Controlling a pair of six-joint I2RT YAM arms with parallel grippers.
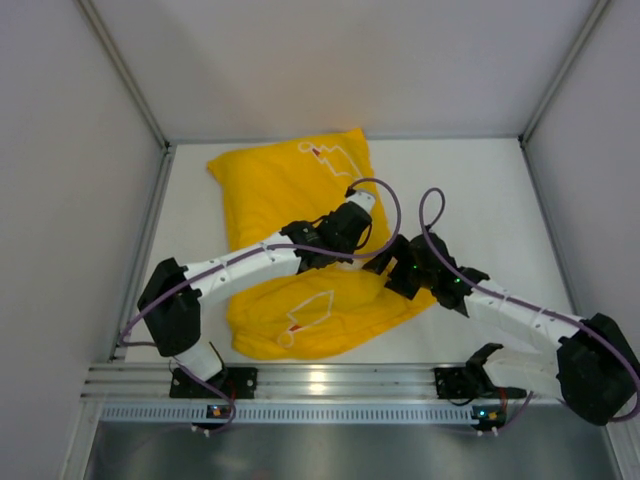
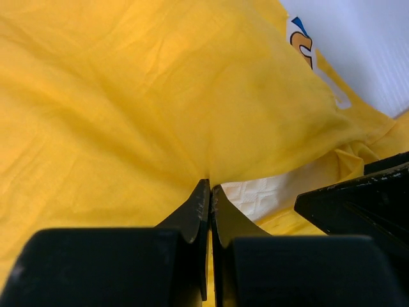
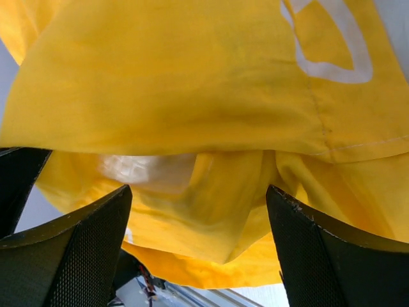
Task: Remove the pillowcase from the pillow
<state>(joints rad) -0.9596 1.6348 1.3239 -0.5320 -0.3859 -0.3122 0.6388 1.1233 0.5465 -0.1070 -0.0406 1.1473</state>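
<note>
Pillowcase (image 1: 275, 190) fabric, bright yellow, lies sprawled over the white table (image 1: 470, 190), running from about 11 o'clock of the table's middle down to about 7 o'clock near the arm bases. It is pinched in at its waist, where both arms meet on its 3 o'clock edge. Faint white outline prints (image 1: 335, 155) show on its far part, and another on its near part.

The left end effector (image 2: 209, 188) has its two fingers pressed together with only a thin slit between them. Yellow cloth of the pillowcase runs down into their tips, so it grips a fold of the case. In the left wrist view, just to 3 o'clock of those tips, the case opening gapes and a patch of the cream, textured pillow (image 2: 268, 192) shows inside. A scrap of blue, white and orange print (image 2: 300, 45) sits on the cloth at 1 o'clock.

The right end effector (image 3: 198, 192) is spread wide with nothing held. Its fingers (image 3: 83, 246) stand on either side of the hanging mouth of the case, not touching it as far as can be seen. Between them a pale patch of the pillow (image 3: 147, 169) shows under the upper yellow layer.
</note>
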